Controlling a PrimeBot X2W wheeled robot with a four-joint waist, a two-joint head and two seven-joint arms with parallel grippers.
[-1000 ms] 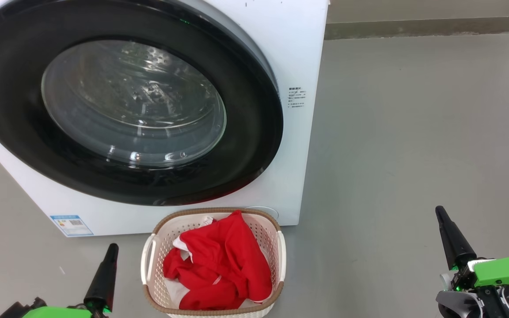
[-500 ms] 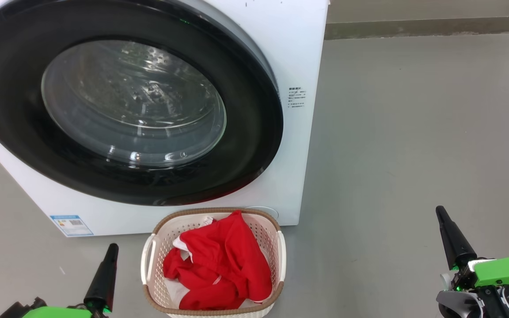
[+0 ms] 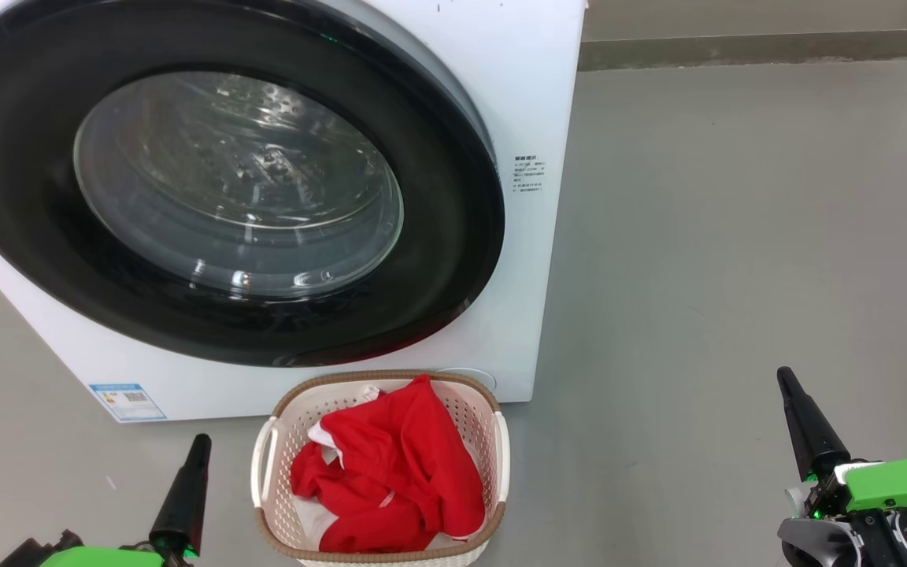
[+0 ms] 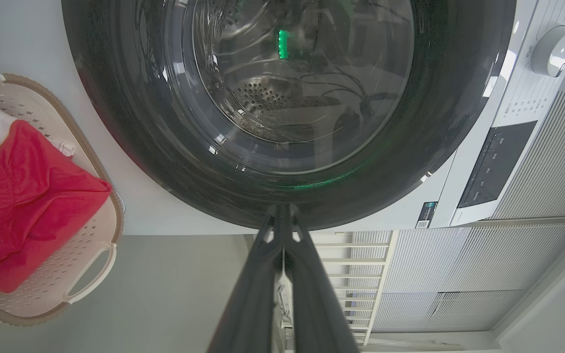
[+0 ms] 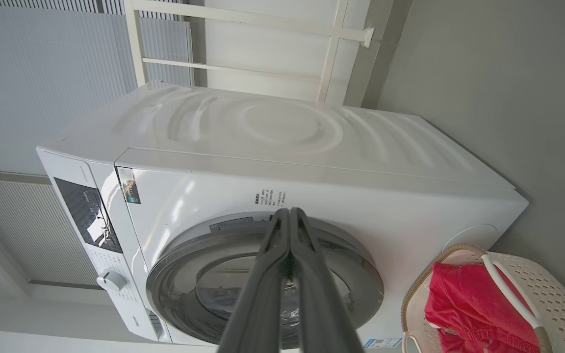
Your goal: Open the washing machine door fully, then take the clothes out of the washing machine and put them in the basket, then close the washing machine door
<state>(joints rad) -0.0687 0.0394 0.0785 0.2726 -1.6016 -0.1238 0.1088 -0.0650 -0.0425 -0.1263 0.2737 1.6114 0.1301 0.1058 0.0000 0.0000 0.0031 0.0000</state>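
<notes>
The left gripper (image 3: 195, 457) and the right gripper (image 3: 790, 394) are both resting low, fingers pressed together, holding nothing. The door (image 3: 438, 236) is looking shut up ahead of the left gripper, and the clothes (image 3: 398, 465) are lying in the basket (image 3: 469, 409) just to its right. The job is looking done, so a good finish is asking for quiet arms, away from door and basket.

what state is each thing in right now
washing machine door: closed against the washing machine
drum: no clothes visible inside
clothes: heaped in the basket
basket: upright on the floor, holding the clothes
left gripper: shut, empty
right gripper: shut, empty
</notes>
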